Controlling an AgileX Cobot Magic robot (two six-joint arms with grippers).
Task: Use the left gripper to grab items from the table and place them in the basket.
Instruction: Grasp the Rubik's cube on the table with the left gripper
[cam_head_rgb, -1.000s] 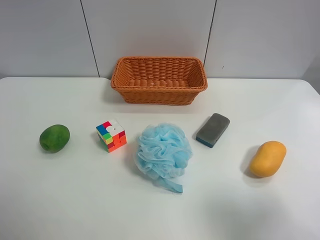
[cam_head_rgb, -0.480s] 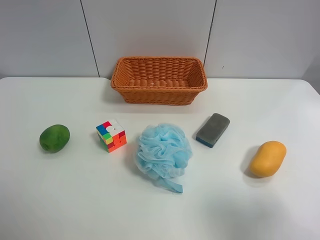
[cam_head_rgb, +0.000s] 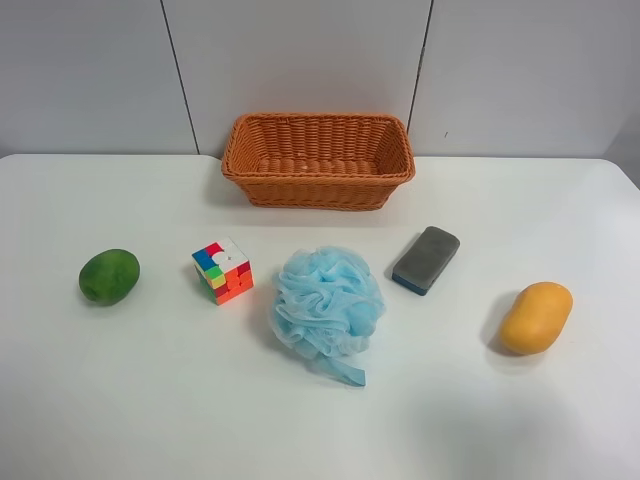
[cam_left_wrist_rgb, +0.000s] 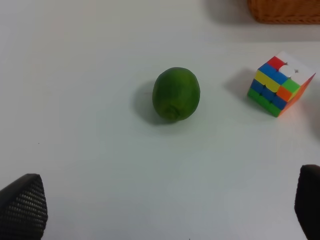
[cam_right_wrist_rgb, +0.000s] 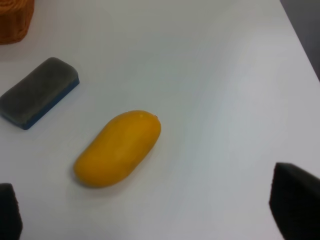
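Nothing on table (cam_head_rgb: 150, 400) moved since second ago (high view only).

Wide bare counter (cam_head_rgb: 150, 400) on every side of the green mango (cam_left_wrist_rgb: 176, 94), with the puzzle cube (cam_left_wrist_rgb: 280, 83) well apart from it. Narrower gaps further along the row: bath pouf (cam_head_rgb: 327, 305) near the cube on one side and near the grey eraser (cam_head_rgb: 426, 260) on the other, yellow mango (cam_right_wrist_rgb: 119, 148) apart from the eraser. Behind the row, open-topped basket (cam_head_rgb: 318, 160), with a strip of bare counter along its front wall.
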